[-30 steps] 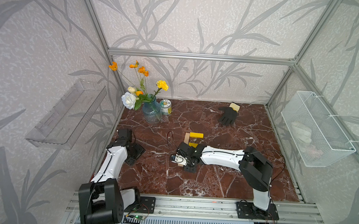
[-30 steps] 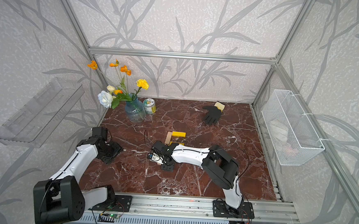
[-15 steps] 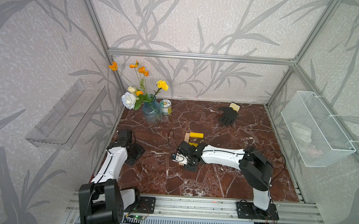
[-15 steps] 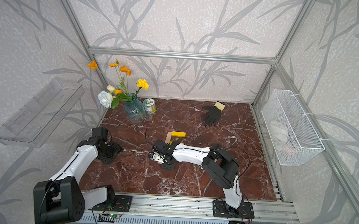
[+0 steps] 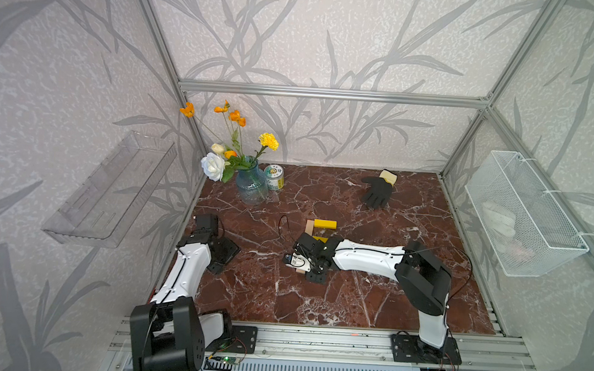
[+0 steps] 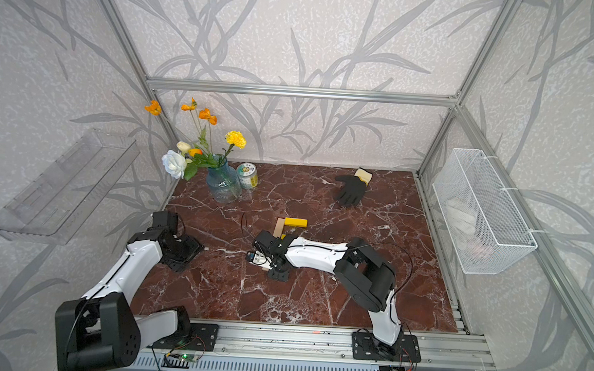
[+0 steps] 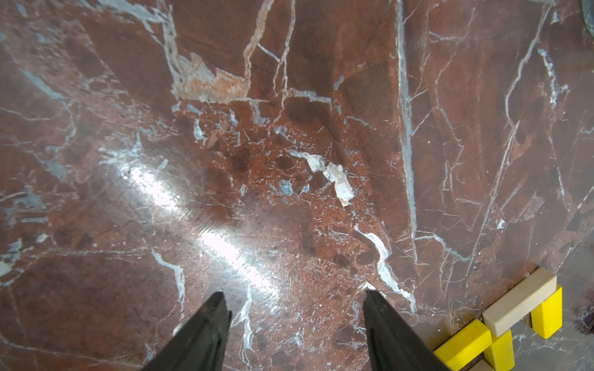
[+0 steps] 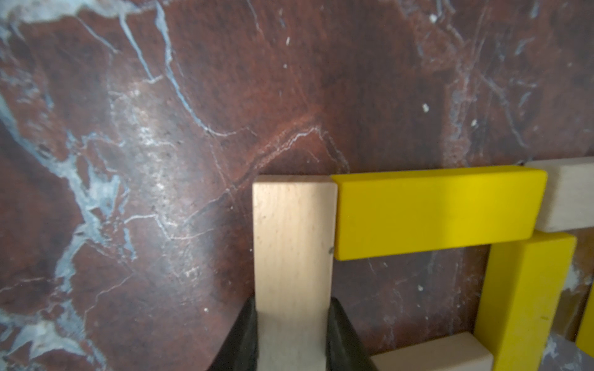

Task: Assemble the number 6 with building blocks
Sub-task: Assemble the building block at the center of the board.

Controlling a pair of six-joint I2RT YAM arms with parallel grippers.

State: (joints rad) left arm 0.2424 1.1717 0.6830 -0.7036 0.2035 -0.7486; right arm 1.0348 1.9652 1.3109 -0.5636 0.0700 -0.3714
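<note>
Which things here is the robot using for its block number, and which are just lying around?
Part of the job: building blocks; right gripper, gripping a pale wood block.
Lying about: flower vase, tin can, black glove, wire basket, clear shelf.

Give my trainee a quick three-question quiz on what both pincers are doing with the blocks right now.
1. True or false: the left pincer grips a yellow bar.
2. The right pincer is shut on: A) a pale wood bar; B) the can; C) the vase.
3. Which black item lies near the table's far edge?
Key: 1 false, it stands open above bare table. 2 A. 3 the glove.
</note>
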